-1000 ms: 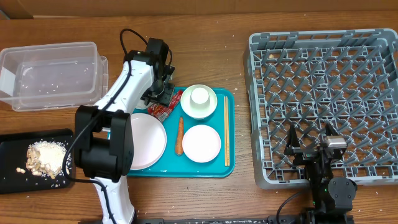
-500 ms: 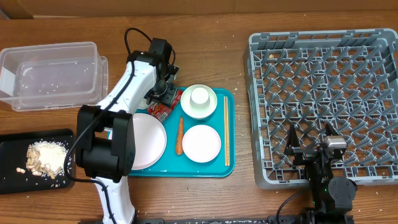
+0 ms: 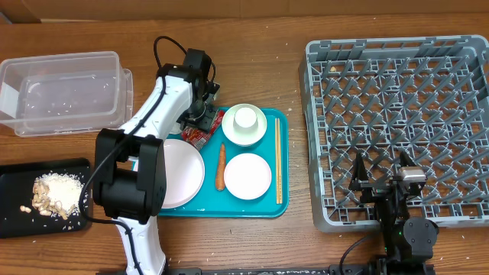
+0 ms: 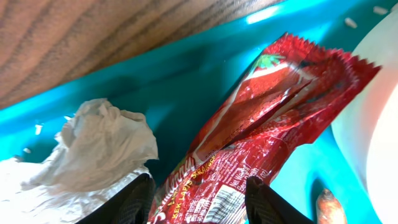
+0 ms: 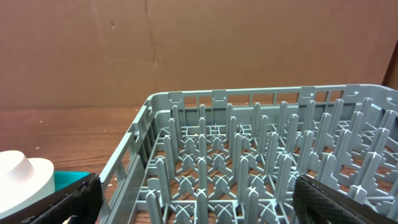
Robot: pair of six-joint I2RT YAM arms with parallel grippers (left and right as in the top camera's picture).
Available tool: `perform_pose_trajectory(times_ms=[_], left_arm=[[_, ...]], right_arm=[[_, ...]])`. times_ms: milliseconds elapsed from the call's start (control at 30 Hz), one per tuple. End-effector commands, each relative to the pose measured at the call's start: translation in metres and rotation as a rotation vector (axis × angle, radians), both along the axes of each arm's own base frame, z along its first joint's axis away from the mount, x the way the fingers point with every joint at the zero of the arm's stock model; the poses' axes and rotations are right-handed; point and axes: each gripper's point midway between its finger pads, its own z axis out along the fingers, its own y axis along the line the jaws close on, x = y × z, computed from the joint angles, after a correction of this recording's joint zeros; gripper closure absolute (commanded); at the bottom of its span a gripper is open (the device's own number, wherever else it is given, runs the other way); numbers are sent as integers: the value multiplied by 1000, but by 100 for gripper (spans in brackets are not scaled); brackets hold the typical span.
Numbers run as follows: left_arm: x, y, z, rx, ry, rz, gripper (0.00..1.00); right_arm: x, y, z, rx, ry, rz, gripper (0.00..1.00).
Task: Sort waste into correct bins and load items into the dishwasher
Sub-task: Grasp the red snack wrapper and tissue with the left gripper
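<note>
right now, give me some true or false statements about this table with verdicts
The small orange carrot lies between the large white round plate and the smaller white plate. True.
The beige crumbly food scraps sit in the clear rectangular plastic tub. False: the scraps lie on the flat black tray.
The thin wooden chopsticks stand in the grey plastic dish rack. False: the chopsticks lie on the teal serving tray.
The left tool straddles the small red wrapper. True.

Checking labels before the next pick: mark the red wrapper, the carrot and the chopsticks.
red wrapper (image 4: 273, 118): left wrist view, middle of its crinkled foil face.
carrot (image 3: 221, 166): overhead view, mid-length of its body.
chopsticks (image 3: 278, 160): overhead view, halfway along the pair.
</note>
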Motion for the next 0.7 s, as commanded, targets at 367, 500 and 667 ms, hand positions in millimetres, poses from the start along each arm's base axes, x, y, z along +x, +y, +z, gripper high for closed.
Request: perform_pose_trajectory(times_ms=[367, 500, 667], left_arm=[[-15, 0, -22, 1, 56, -23, 52], [-18, -3, -25, -17, 75, -19, 64], [-18, 0, -25, -2, 74, -19, 78]], right_arm=[[0, -2, -1, -4, -8, -11, 0], [0, -2, -1, -4, -9, -11, 0], [0, -2, -1, -4, -8, -11, 0]])
